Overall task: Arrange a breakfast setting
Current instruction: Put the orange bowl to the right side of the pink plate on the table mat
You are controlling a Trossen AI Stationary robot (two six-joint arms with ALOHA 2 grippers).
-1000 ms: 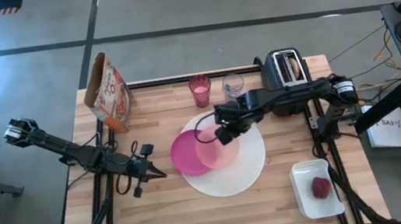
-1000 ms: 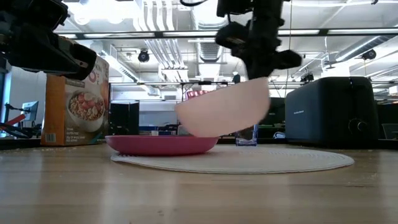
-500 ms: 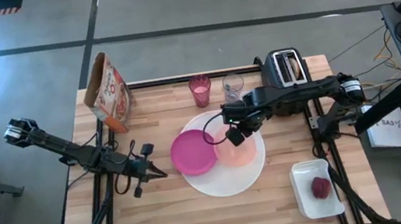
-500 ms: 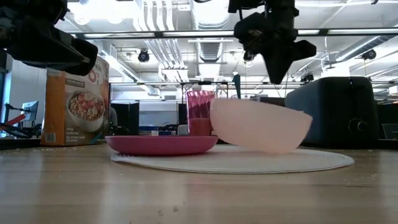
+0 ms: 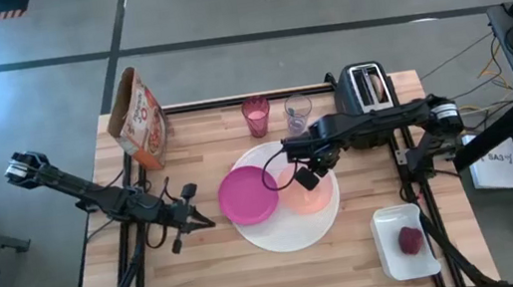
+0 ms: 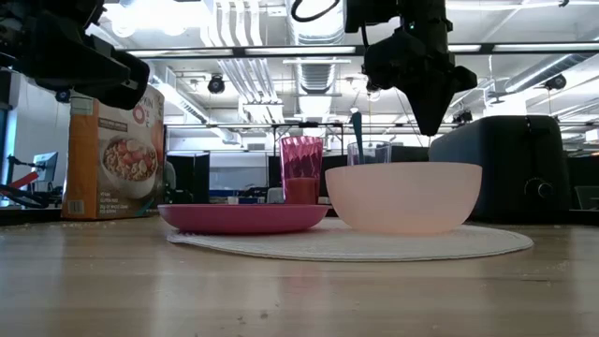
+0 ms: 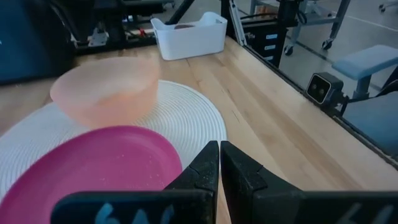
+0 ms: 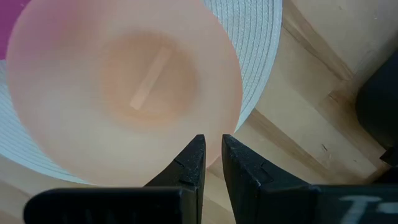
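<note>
1. The peach-orange bowl [image 5: 304, 193] sits upright on the right part of the large white placemat [image 5: 294, 234], just beside the magenta plate [image 5: 247, 194], whose right edge overlaps the placemat.
2. The right hand [image 5: 307, 171] hangs just above the bowl's far rim, fingers [image 8: 194, 163] nearly together and holding nothing; the bowl looks released.
3. To finish this step cleanly, I would lift straight up before swinging away, so a finger cannot catch the rim and tip the bowl.
4. Next candidates: the pink cup [image 5: 257, 116] at the far edge, or the dark red fruit [image 5: 410, 240] in the white tray [image 5: 390, 257] at near right.
5. The left hand [image 5: 193, 220] waits left of the plate, fingers pressed together, empty.
</note>
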